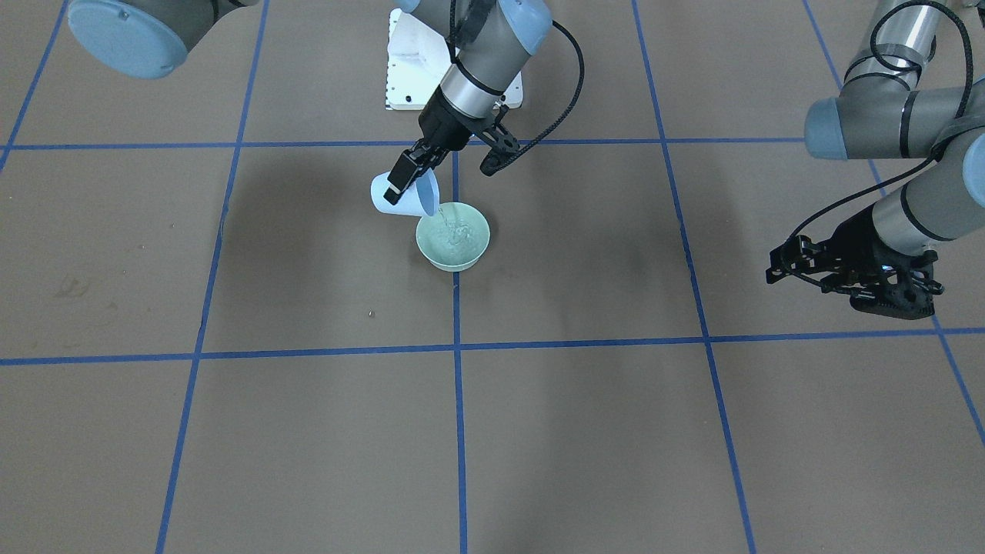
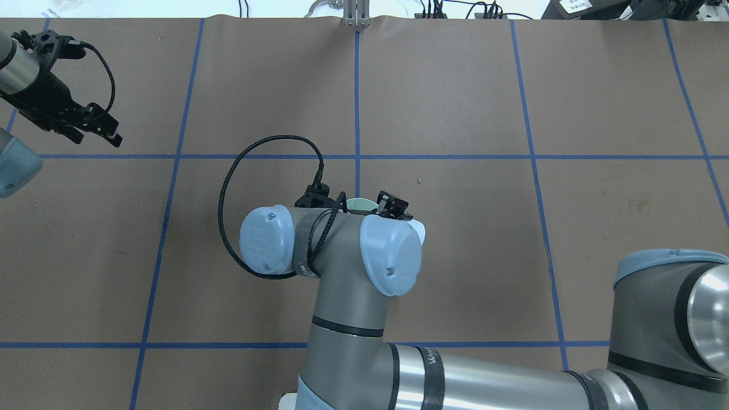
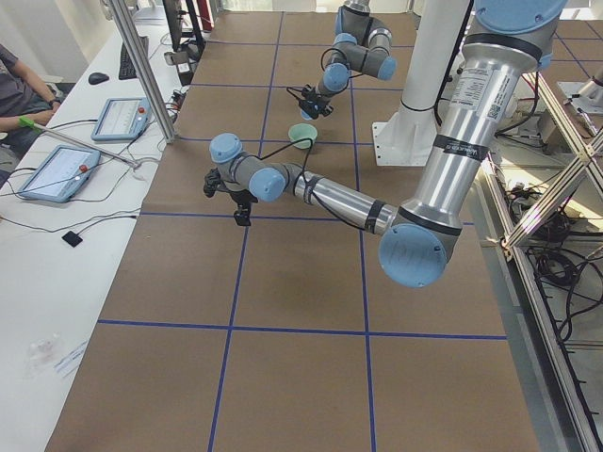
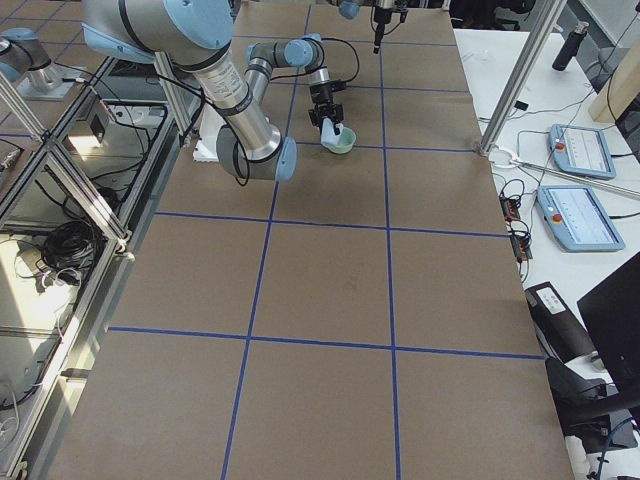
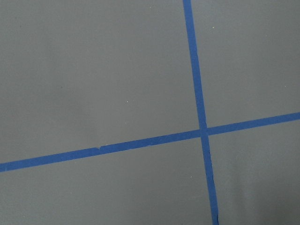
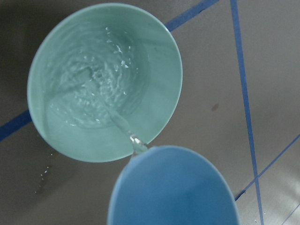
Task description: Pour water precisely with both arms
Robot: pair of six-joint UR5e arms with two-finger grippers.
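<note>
**Cup tipped over the bowl, water running**

The right arm's fingers (image 1: 404, 185) are clamped on a pale blue cup (image 1: 419, 198), held tilted with its lip just over the near rim of a green bowl (image 1: 452, 265). The bowl sits on the desk (image 1: 308, 431), on a blue tape line (image 1: 455, 315). A thin stream of water (image 6: 124, 125) falls from the cup's lip into the bowl, where more water lies rippled with white glints.

From above the robot, most of this is hidden. The right arm's wrist covers the pour, and only a sliver of the bowl's rim and an edge of the cup peek out beside it.

The left arm's fingers (image 2: 97, 130) hang above the desk, well apart from the bowl and far out to the side. They are dark and small against the brown, and they stand wide open. That arm's own camera catches none of them, only bare desk and crossing tape.
</note>
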